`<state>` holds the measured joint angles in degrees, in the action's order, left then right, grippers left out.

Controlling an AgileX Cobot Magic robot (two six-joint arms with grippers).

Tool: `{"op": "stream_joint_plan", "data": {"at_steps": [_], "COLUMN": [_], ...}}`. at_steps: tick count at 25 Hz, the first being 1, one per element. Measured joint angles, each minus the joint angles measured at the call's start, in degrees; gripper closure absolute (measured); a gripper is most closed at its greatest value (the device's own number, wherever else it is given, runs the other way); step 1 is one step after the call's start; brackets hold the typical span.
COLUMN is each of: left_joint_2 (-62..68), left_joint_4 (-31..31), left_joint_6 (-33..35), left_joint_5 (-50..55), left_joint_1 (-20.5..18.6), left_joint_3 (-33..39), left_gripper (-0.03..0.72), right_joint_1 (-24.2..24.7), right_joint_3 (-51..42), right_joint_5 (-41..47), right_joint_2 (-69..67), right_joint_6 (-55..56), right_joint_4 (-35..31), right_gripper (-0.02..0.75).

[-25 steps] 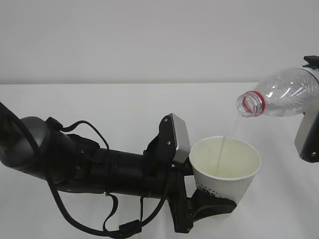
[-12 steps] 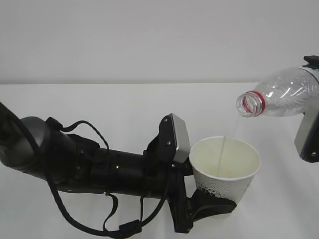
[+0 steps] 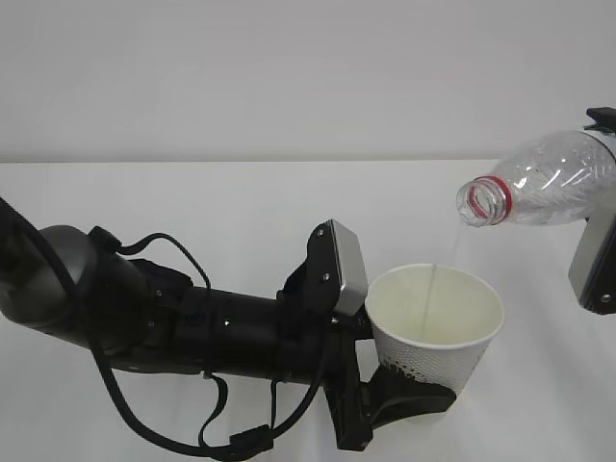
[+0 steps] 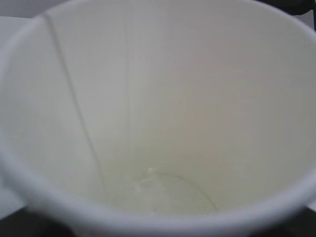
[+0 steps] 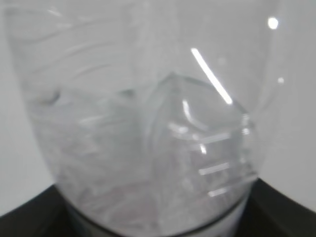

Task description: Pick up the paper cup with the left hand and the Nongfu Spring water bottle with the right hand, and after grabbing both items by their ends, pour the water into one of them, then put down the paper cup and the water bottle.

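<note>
We see the left gripper (image 3: 409, 395) clamped on the base of the paper cup (image 3: 438, 327), its dark fingers (image 3: 414, 397) spread fairly wide around the dotted lower wall and touching it. The cup stands upright, lifted above the white desk (image 3: 192, 202), right of centre in the exterior view, mouth open to the top. In the left wrist view the cup (image 4: 158, 118) fills the frame, and a shallow pool of the water (image 4: 163, 190) lies at its bottom.

The right gripper (image 3: 602, 250) holds the Nongfu Spring water bottle (image 3: 544, 183) by its bottom end at the right edge of the exterior view; its jaws stand wide on the bottle's body. The bottle lies nearly level, its red-ringed mouth tipped slightly down toward the left, above and just right of the cup's rim, not touching it. A thin stream (image 3: 438, 279) falls from the mouth into the cup. The right wrist view shows the clear ribbed bottle (image 5: 148, 123) up close, seated in the dark gripper.
</note>
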<state>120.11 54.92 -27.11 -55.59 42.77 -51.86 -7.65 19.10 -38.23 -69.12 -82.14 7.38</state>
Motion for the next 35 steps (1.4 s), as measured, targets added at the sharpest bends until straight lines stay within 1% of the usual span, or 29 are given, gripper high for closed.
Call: {"op": "stream_joint_plan", "data": {"at_steps": [35], "left_joint_2": [0.0], "left_joint_4": [-0.1], "left_joint_6": [0.0], "left_joint_5": [0.0], "left_joint_1": [0.0], "left_joint_3": [0.0], "left_gripper": [0.156], "right_joint_1": [0.0], "right_joint_3": [0.0], "right_joint_5": [0.0], "right_joint_2": [0.0], "right_joint_6": [-1.0], "right_joint_4": [0.0], "right_gripper": [0.223]}}
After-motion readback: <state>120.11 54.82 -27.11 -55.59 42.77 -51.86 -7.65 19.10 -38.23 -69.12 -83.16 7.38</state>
